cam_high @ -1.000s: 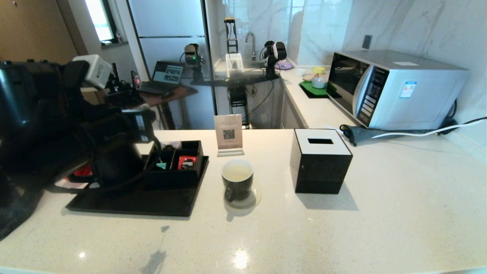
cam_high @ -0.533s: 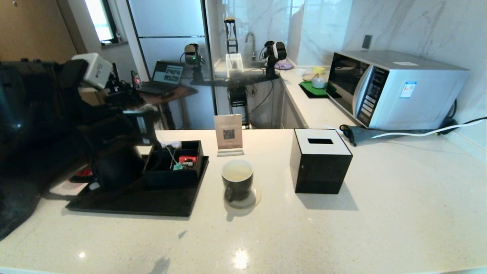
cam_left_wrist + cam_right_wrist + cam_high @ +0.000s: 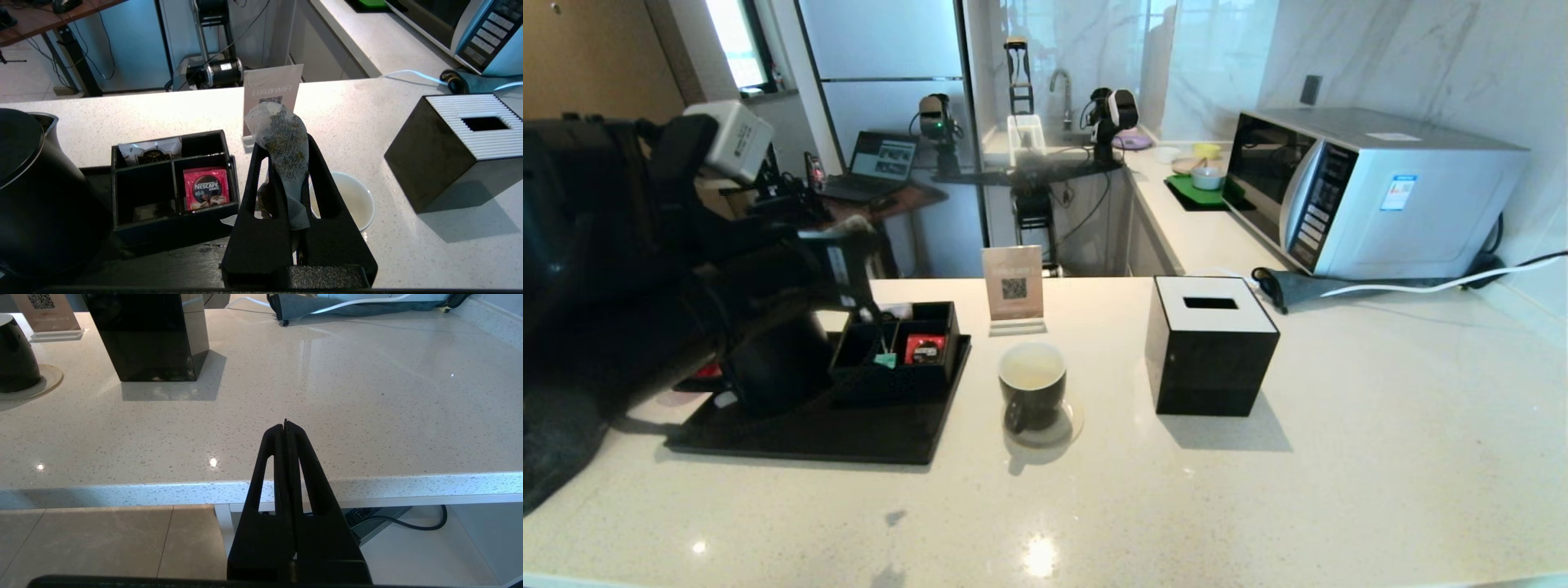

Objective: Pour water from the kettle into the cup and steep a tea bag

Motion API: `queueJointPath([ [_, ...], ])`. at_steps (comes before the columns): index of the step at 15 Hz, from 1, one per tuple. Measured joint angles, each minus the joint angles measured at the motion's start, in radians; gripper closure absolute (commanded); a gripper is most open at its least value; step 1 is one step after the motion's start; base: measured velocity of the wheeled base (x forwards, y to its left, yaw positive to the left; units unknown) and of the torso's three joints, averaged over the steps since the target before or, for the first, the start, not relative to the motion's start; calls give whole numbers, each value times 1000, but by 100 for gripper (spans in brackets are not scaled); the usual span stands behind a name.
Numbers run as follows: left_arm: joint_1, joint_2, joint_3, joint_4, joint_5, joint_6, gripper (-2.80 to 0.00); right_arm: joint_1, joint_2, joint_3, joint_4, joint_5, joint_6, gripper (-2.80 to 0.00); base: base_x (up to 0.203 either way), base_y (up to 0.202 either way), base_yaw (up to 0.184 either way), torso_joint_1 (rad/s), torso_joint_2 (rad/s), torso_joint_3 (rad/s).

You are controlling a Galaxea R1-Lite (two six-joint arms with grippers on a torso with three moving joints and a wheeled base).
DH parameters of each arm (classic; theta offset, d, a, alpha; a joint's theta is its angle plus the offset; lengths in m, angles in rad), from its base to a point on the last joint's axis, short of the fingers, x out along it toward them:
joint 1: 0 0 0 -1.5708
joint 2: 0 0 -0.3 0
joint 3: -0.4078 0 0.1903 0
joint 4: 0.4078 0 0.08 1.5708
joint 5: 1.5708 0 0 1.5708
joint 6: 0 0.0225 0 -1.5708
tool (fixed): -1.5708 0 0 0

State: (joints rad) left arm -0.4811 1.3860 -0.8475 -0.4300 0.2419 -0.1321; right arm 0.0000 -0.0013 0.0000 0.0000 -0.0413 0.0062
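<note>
Pinching tea bag (image 3: 286, 151) in left gripper (image 3: 282, 141), frame centre, above compartment box (image 3: 173, 185) | cup (image 3: 1032, 385) centre, untouched | right gripper (image 3: 285, 426) pressed together, lower centre

Bright daylight from window (image 3: 734, 45); glare spots on countertop (image 3: 1039, 558); soft shadows.

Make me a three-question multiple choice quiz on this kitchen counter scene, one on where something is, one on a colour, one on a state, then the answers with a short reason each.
1. Where is the tea bag?
A. in the cup
B. pinched in the left gripper
C. on the tissue box

2. What colour is the coffee packet in the organiser?
A. red
B. blue
C. yellow

3. How is the right gripper?
A. wide open
B. holding the kettle
C. shut, empty

Answers: 1 B, the mesh bag sits between the fingers, short of the cup. 2 A, its face is red. 3 C, its fingers meet with nothing between.
</note>
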Motion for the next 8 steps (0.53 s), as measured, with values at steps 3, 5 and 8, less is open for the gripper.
queueJointPath([
  [3, -11, -9, -14, 1, -2, 18, 0, 0, 0, 0, 0, 0, 0, 0, 0, 0, 0, 0, 0, 0],
  [5, -16, -28, -17, 3, -3, 41, 0, 0, 0, 0, 0, 0, 0, 0, 0, 0, 0, 0, 0, 0],
  [8, -44, -48, -3, 4, -8, 43, 0, 0, 0, 0, 0, 0, 0, 0, 0, 0, 0, 0, 0, 0],
])
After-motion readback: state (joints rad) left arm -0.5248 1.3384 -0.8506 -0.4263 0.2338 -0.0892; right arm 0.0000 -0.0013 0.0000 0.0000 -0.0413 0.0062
